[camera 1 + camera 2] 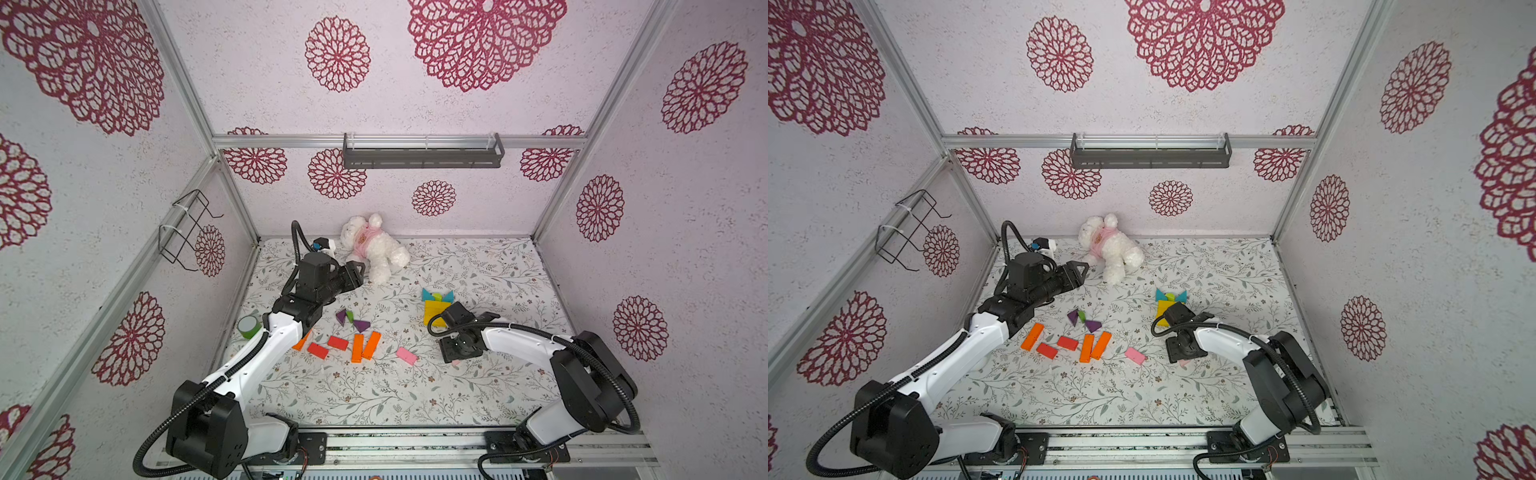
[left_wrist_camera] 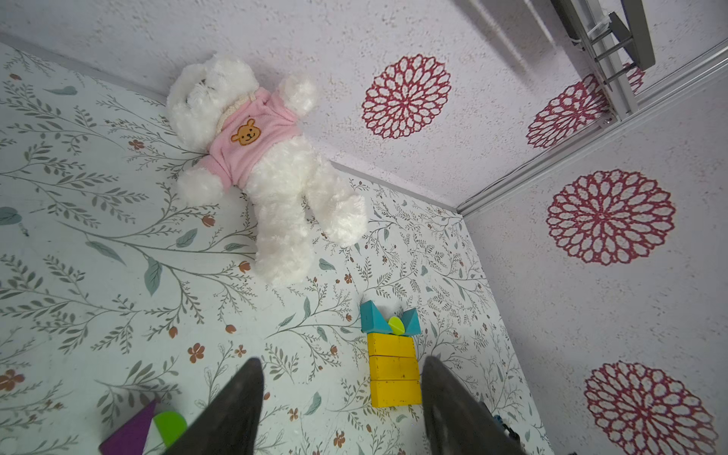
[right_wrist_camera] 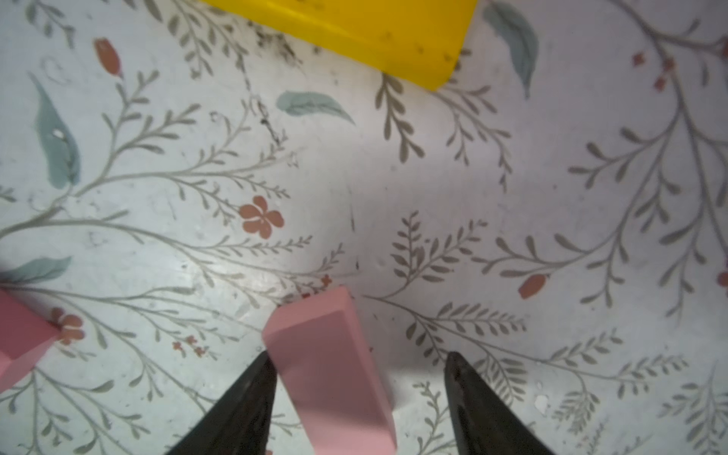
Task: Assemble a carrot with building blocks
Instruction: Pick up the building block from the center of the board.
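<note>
Top view, carrot start: yellow bars (image 1: 434, 312) lie flat on the surface (image 1: 374, 399), with teal triangles (image 1: 428, 295) at their far end.
Top view, spare blocks: orange bars (image 1: 371, 345), red bars (image 1: 338, 343), purple triangles (image 1: 361, 325) and a second pink bar (image 1: 406, 355) lie loose between the arms.
Top view, right arm (image 1: 519, 338): low over the surface, near the yellow bars. Its fingers are hidden underneath.
Left wrist view, left fingers (image 2: 236, 405): wide apart, holding nothing, up off the surface.
Right wrist view, right fingers (image 3: 244, 402): apart, one on each side of the pink bar (image 3: 331, 366). One is right against it and the other has a gap. They are not clamped yet.
Right wrist view, pink bar: flat on the surface, slanted between the fingers, a little way from a yellow bar.
Handling: it looks small, hard and light, and the smooth paint may slip. Hold its long sides near the middle, or it may twist.
</note>
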{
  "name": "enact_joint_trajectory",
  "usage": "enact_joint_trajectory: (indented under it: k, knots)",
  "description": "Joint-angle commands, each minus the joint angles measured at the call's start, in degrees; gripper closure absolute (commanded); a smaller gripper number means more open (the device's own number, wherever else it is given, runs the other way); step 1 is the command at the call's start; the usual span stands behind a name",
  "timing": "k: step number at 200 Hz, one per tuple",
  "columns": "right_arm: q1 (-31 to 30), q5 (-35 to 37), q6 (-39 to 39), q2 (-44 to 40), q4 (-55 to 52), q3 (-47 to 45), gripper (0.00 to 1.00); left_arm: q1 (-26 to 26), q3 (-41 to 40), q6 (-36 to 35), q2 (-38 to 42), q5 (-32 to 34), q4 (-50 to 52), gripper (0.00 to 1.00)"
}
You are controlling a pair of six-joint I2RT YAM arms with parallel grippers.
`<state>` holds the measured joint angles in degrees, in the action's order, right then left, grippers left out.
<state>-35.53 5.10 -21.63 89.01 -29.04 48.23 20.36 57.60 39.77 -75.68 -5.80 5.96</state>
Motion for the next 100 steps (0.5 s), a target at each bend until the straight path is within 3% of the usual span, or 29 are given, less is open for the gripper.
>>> enact_joint_trajectory:
  k: [1,42,100]
  knots:
    - [0.28,-1.70,1.41,0.54,0.77,1.02,0.43,0.21,1.37,-0.57,-0.25,0.55,0.54,0.34]
    - [0.17,-2.03,0.06,-0.97,1.35,-0.47,0.61,0.29,1.37,-0.57,-0.43,0.37,0.55,0.34]
    - [-0.38,-1.04,-0.32,-2.19,1.80,0.76,0.68,0.29,1.45,-0.51,-0.35,0.43,0.61,0.34]
